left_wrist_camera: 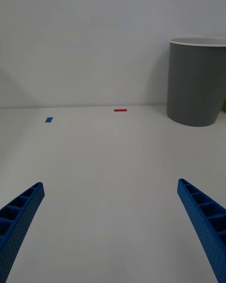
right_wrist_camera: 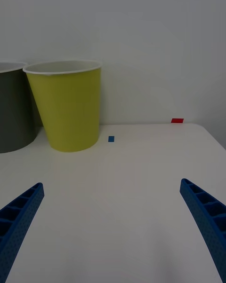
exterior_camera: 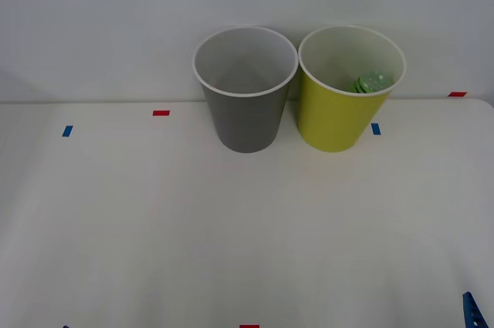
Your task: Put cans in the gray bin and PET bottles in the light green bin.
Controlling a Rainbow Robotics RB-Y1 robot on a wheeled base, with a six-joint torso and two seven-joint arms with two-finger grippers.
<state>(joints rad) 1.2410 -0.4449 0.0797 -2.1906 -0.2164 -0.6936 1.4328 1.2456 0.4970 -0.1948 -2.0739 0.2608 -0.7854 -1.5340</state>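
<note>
Blue ribbed fingers of the right gripper (right_wrist_camera: pixel 110 231) stand spread wide over bare white table (exterior_camera: pixel 231 235); ahead and to its left sits the light green bin (right_wrist_camera: pixel 66 106), the PET bottle (exterior_camera: pixel 373 82) lying inside. Further left, touching it, stands the gray bin (exterior_camera: pixel 245 96), ahead of the left gripper (left_wrist_camera: pixel 110 231), likewise spread apart.

Soft, even light fills all three views, with no glare on the white table (exterior_camera: pixel 247 228). The gray bin (exterior_camera: pixel 245 89) and the light green bin (exterior_camera: pixel 347 89) cast only faint, diffuse shadows on the table and the wall (exterior_camera: pixel 116 19) behind them. In the wrist views the bins look sharp, and so do the blue fingers (right_wrist_camera: pixel 19 217) at the edge.
</note>
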